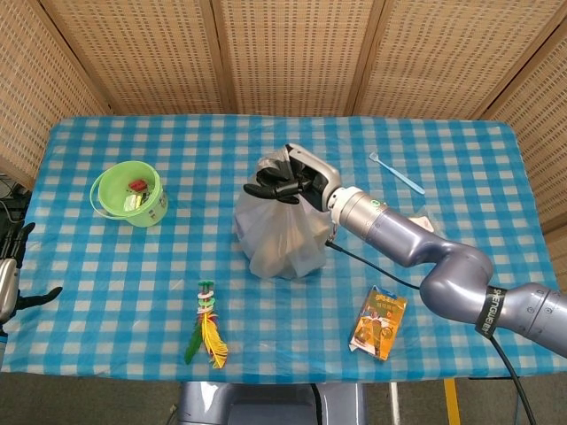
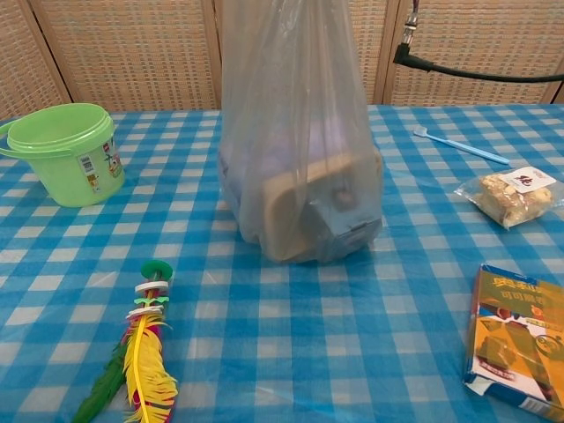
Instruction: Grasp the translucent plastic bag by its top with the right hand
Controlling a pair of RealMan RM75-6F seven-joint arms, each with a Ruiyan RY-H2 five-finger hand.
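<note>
A translucent plastic bag (image 1: 282,235) (image 2: 295,150) stands in the middle of the checked table with a beige box and a grey-blue box inside. My right hand (image 1: 291,180) grips its gathered top from the right, fingers curled around the bunched plastic. In the chest view the bag's neck is pulled up out of the frame's top and the right hand itself is out of sight; only its black cable (image 2: 467,72) shows. My left hand (image 1: 11,274) hangs at the far left edge, off the table, fingers apart and holding nothing.
A green bucket (image 1: 130,193) sits at the left. A feather toy (image 1: 205,329) lies near the front edge. A snack box (image 1: 379,322), a wrapped pastry (image 2: 512,193) and a blue toothbrush (image 1: 397,172) lie on the right side.
</note>
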